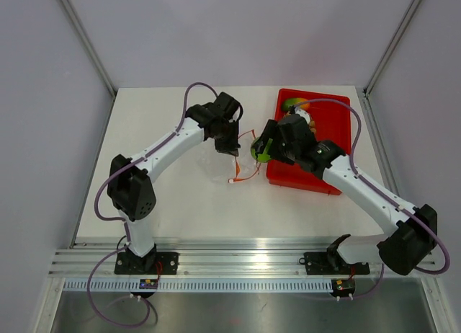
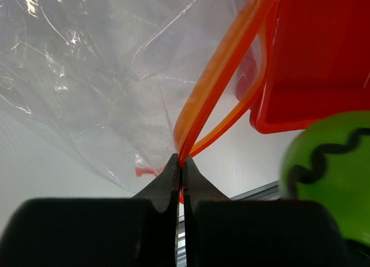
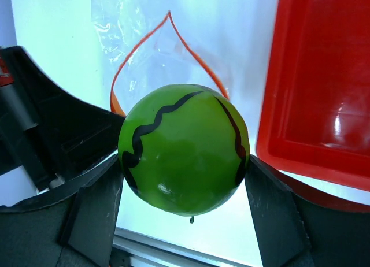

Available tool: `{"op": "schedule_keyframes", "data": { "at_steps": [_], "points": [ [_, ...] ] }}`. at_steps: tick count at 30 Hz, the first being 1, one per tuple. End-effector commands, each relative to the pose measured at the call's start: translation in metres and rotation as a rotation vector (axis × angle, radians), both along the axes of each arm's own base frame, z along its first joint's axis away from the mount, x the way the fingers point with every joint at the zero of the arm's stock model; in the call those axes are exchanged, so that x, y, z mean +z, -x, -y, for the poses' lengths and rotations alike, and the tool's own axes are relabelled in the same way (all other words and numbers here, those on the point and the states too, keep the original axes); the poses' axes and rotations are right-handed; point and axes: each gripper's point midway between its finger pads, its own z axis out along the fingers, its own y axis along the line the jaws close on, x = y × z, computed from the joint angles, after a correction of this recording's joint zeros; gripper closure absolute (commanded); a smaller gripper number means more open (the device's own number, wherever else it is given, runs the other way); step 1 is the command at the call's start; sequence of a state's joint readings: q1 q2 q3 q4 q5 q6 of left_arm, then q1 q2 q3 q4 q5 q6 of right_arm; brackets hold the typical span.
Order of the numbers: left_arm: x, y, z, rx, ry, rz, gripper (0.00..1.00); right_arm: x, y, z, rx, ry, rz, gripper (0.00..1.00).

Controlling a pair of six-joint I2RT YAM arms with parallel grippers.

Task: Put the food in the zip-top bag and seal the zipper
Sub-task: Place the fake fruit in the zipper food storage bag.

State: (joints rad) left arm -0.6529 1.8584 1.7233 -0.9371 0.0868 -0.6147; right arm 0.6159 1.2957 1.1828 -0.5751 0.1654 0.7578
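Observation:
My right gripper (image 3: 184, 163) is shut on the round bright-green fruit (image 3: 184, 148), a ball with black wavy lines, held just left of the red tray (image 3: 324, 76) and facing the open mouth of the zip-top bag (image 3: 124, 24). My left gripper (image 2: 181, 163) is shut on the orange-red zipper (image 2: 217, 76) strip, lifting the clear bag (image 2: 87, 76) so the mouth gapes. From above, the green fruit (image 1: 258, 151) hangs beside the bag's mouth (image 1: 245, 167). The mango shape (image 1: 294, 102) lies in the tray's far end; the bunch of tan-brown balls is not clearly visible.
The red tray (image 1: 338, 117) sits at the right of the white table, right under my right arm. Grey walls enclose the table on three sides. An aluminium rail (image 1: 245, 254) runs along the near edge.

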Motion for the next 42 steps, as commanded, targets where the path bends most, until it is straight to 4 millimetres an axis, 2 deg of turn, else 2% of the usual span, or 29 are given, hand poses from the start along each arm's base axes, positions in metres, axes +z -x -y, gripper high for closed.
{"op": "schedule_keyframes", "data": {
  "at_steps": [1,5,7,11,14,15,18,22,27,30,31,35,39,42],
  "points": [
    [0.049,0.006,0.013,-0.009,0.146,0.066,1.00,-0.003,-0.012,-0.027,-0.008,-0.105,0.014,0.42],
    [0.070,0.017,0.021,-0.057,0.223,0.069,1.00,-0.017,-0.022,-0.039,0.002,-0.107,-0.012,0.42],
    [0.076,0.020,0.024,-0.077,0.249,0.063,1.00,-0.011,-0.027,-0.047,0.022,-0.117,0.001,0.41],
    [0.086,0.029,0.031,-0.121,0.310,0.049,1.00,-0.018,-0.038,-0.051,0.008,-0.084,-0.007,0.38],
    [0.087,0.035,0.035,-0.153,0.336,0.030,1.00,-0.016,-0.043,-0.054,0.010,-0.085,-0.003,0.25],
    [0.087,0.036,0.035,-0.156,0.335,0.027,1.00,-0.016,-0.042,-0.055,0.012,-0.083,-0.009,0.15],
    [0.083,0.034,0.033,-0.149,0.330,0.022,1.00,-0.007,-0.040,-0.056,0.028,-0.096,0.001,0.08],
    [0.076,0.026,0.029,-0.121,0.331,0.015,1.00,0.015,-0.027,-0.048,0.036,-0.115,0.029,0.08],
    [0.077,0.021,0.030,-0.120,0.349,0.011,1.00,0.029,-0.013,-0.036,0.032,-0.120,0.045,0.08],
    [0.081,0.022,0.032,-0.127,0.371,0.010,1.00,0.022,-0.012,-0.033,0.031,-0.087,0.022,0.06],
    [0.082,0.023,0.034,-0.129,0.381,0.008,1.00,0.012,-0.013,-0.035,0.037,-0.069,-0.005,0.05],
    [0.086,0.025,0.035,-0.138,0.398,0.008,1.00,0.000,-0.014,-0.046,0.066,-0.078,-0.042,0.02],
    [0.085,0.026,0.033,-0.140,0.401,0.005,1.00,-0.002,-0.016,-0.042,0.043,-0.062,-0.036,0.02],
    [0.084,0.025,0.032,-0.141,0.400,0.005,1.00,0.006,-0.014,-0.034,0.029,-0.047,-0.021,0.02]
  ]
}}
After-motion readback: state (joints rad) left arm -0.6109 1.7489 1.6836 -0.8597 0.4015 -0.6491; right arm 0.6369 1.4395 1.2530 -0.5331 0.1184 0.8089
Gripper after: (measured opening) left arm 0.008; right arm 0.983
